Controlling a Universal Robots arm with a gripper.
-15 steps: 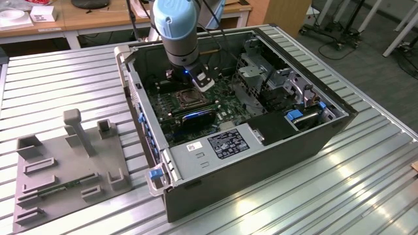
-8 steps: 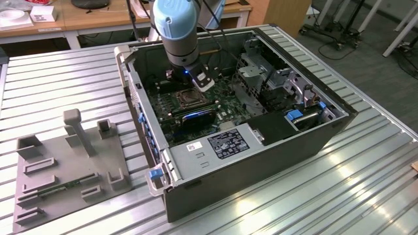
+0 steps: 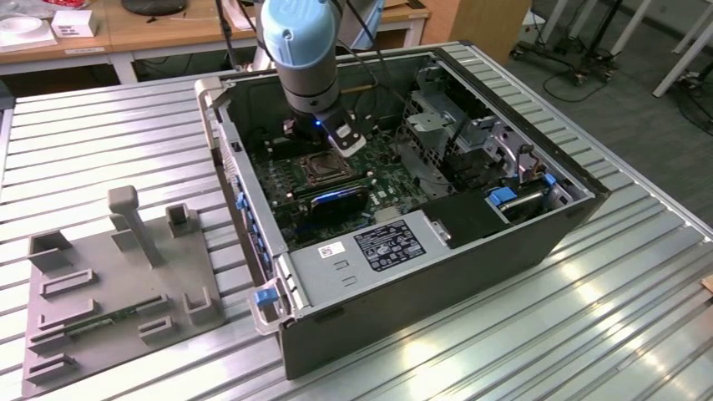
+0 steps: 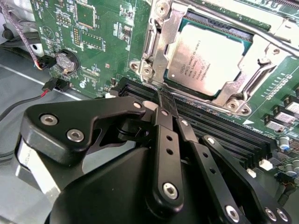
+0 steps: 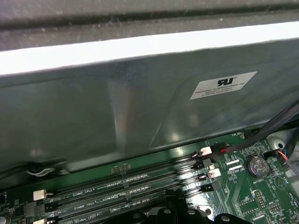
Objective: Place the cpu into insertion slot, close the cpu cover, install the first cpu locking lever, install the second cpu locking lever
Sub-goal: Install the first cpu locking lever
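The cpu (image 4: 208,58) already lies in the insertion slot (image 4: 184,21), and the cpu cover (image 4: 164,38) is down over its edges, so its pale face shows through the window. The gripper (image 4: 163,100) stands just beside the slot, above the black memory slots (image 4: 219,135). Its jaws are drawn close together, with no object between them, and the tip is near a thin lever (image 4: 150,85) at the slot's corner. In the exterior view the arm (image 3: 306,58) reaches down into the open computer case (image 3: 479,251) on the worktop (image 3: 624,317). To seat a lever well, the tip should press it steadily and not slip onto the green motherboard (image 4: 100,35).
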